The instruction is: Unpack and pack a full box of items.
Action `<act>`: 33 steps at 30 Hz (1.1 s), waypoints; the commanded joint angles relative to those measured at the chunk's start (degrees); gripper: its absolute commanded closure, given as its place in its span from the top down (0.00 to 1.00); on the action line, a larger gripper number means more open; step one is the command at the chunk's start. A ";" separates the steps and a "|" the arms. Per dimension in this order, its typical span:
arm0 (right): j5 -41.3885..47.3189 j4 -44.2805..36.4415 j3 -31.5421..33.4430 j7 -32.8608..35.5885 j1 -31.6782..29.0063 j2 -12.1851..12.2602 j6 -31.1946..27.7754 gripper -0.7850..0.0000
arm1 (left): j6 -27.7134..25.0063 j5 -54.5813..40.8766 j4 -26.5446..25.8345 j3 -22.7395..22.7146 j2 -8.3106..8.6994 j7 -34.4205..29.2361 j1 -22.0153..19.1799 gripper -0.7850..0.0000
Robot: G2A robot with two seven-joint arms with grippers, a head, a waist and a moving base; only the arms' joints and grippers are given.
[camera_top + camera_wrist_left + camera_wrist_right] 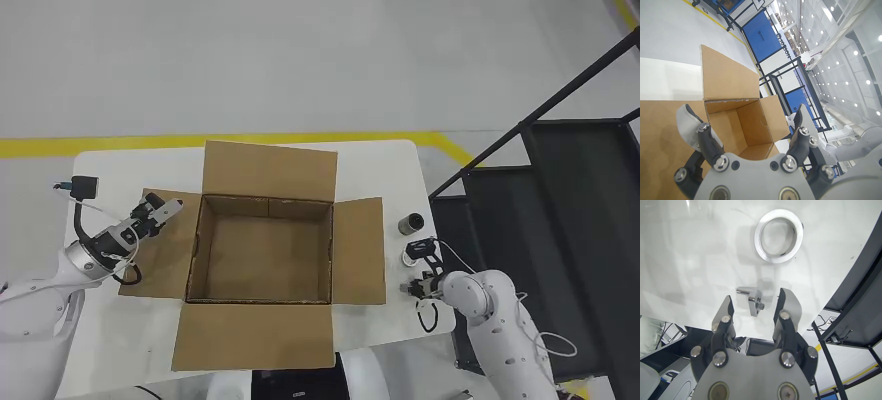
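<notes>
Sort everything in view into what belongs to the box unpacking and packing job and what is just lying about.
Job: open, empty cardboard box; metal ring and metal bracket on the table beside it; left gripper, open over a box flap; right gripper, open above the bracket.

Just there: white table; black metal platform beside it; yellow floor line.

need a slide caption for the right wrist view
Open right gripper over a metal bracket, metal ring nearby.

Matt corrugated cardboard box (265, 245); satin metal ring (778, 237) and bracket (753, 301) (softly shiny).
</notes>
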 commanded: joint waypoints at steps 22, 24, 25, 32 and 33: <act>66.79 -10.30 19.14 9.91 -4.19 2.43 -10.85 1.00 | 0.00 0.00 0.00 0.00 0.00 0.00 0.00 1.00; 66.75 -9.67 19.63 10.92 -4.04 2.78 -11.23 1.00 | 0.00 0.00 0.00 0.00 0.00 0.00 0.00 1.00; 62.35 -9.86 19.95 11.74 -4.08 3.09 -10.74 1.00 | 0.00 0.00 0.00 0.00 0.00 0.00 0.00 1.00; 39.08 -10.77 12.76 14.91 -3.62 4.28 -7.90 1.00 | 0.00 0.00 0.00 0.00 0.00 0.00 0.00 1.00; 38.49 -10.04 12.02 14.47 -3.54 4.34 -7.81 1.00 | 0.00 0.00 0.00 0.00 0.00 0.00 0.00 1.00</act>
